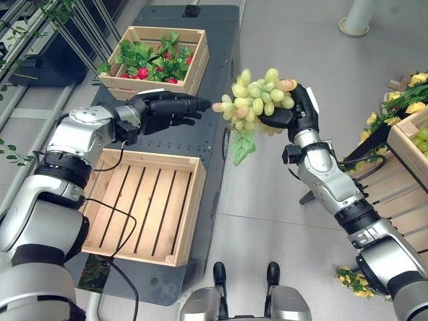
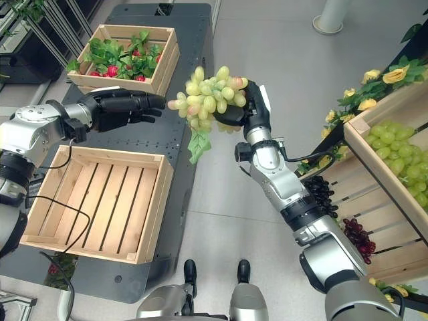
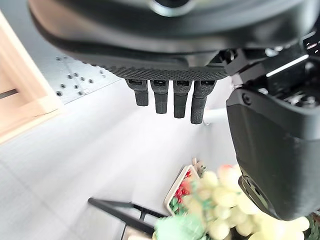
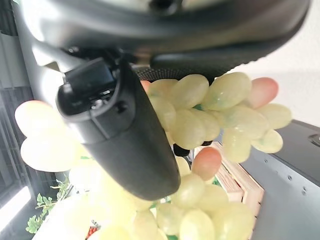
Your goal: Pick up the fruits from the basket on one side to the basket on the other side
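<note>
My right hand (image 1: 294,110) is shut on a bunch of green grapes (image 1: 257,99) with a green leaf hanging below, held in the air between the dark table and the crates at my right. In the right wrist view its thumb (image 4: 122,135) lies across the grapes (image 4: 210,115). My left hand (image 1: 167,108) draws back from the bunch with straight fingers, tips a little clear of it, over the table (image 1: 214,144) beside an empty wooden crate (image 1: 144,204). In the left wrist view its fingers (image 3: 170,97) stand straight, the grapes (image 3: 225,200) beyond them.
A wooden crate of leaves and red fruit (image 1: 157,59) stands at the table's far end. At my right a tilted crate with green grapes (image 2: 394,150), dark grapes (image 2: 354,234) below it, and yellow flowers (image 2: 391,73). A white column base (image 1: 354,25) is far back.
</note>
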